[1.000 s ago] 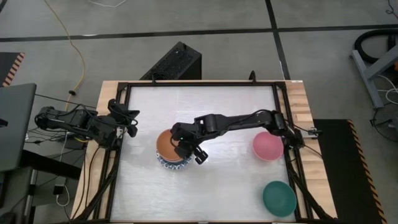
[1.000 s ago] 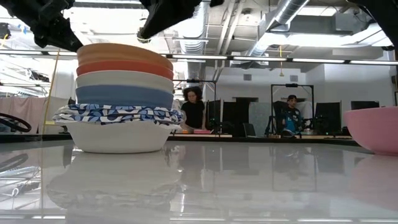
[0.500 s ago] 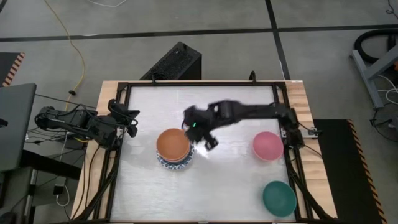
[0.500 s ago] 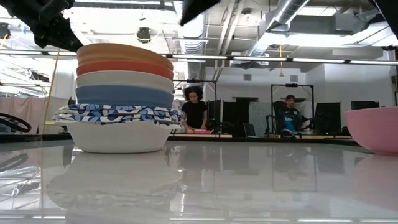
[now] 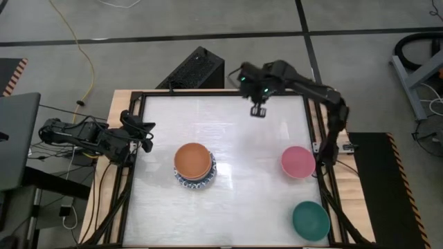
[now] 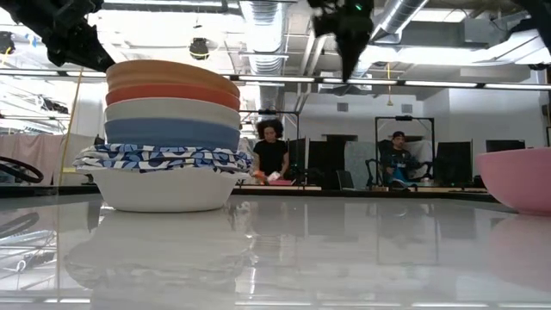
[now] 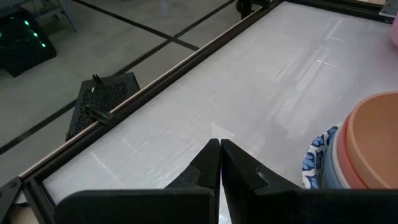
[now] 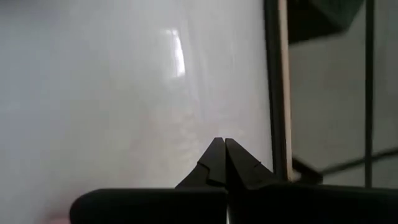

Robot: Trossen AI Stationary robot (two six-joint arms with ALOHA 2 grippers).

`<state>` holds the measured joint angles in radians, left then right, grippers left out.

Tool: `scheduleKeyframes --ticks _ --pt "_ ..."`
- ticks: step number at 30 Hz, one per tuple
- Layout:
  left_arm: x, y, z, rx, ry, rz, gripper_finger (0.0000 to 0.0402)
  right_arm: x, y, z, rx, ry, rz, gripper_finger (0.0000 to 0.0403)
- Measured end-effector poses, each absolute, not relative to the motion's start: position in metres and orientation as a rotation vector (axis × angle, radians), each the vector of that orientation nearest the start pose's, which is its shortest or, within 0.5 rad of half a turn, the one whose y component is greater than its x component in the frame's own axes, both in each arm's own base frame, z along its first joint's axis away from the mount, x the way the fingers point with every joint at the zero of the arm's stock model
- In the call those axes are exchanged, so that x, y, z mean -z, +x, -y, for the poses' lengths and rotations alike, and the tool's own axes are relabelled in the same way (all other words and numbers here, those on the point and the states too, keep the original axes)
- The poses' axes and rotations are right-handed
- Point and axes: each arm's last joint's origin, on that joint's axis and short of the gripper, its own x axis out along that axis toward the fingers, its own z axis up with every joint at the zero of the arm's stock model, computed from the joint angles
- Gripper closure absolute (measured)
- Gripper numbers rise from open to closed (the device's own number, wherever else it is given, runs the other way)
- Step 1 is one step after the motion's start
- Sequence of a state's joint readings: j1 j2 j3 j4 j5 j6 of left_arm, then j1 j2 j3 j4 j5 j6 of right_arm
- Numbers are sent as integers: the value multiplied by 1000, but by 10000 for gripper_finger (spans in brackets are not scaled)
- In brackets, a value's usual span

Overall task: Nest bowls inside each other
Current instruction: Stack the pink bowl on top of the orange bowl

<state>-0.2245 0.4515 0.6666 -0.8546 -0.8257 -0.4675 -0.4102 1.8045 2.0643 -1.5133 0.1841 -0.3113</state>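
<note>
Overhead, ducts (image 6: 284, 26); glossy white table (image 5: 235, 194) mirrors bowl stack (image 6: 168, 138).

High view: overhead, straight down, far enough to take in the whole table (image 5: 228, 138) and surrounding floor. Low view: at tabletop level, looking across into the room, close to the stack of bowls (image 6: 170, 133), which the high and left wrist views share. Wrist views: each close above the tabletop, looking past its own fingers.

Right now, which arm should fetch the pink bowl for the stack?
Right. Its gripper hangs on the table's right half, nearer the pink bowl; the left gripper waits beyond the stack.
</note>
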Motion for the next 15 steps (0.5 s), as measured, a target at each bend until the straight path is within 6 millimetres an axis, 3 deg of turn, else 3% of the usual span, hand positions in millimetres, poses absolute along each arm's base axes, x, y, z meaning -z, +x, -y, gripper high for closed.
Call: scheduleKeyframes --ticks 4,7,10,15 --pt "-277 82 -3 -691 -117 -410 401 -375 266 163 420 -39 -1325 399" --pt "-277 82 -3 -686 -118 -413 401 -360 236 170 512 23 -1279 399" --pt "-277 82 -3 -684 -118 -413 401 -346 208 164 603 99 -1226 400" --pt "-277 82 -3 -684 -117 -414 401 -321 172 137 668 195 -1214 395"
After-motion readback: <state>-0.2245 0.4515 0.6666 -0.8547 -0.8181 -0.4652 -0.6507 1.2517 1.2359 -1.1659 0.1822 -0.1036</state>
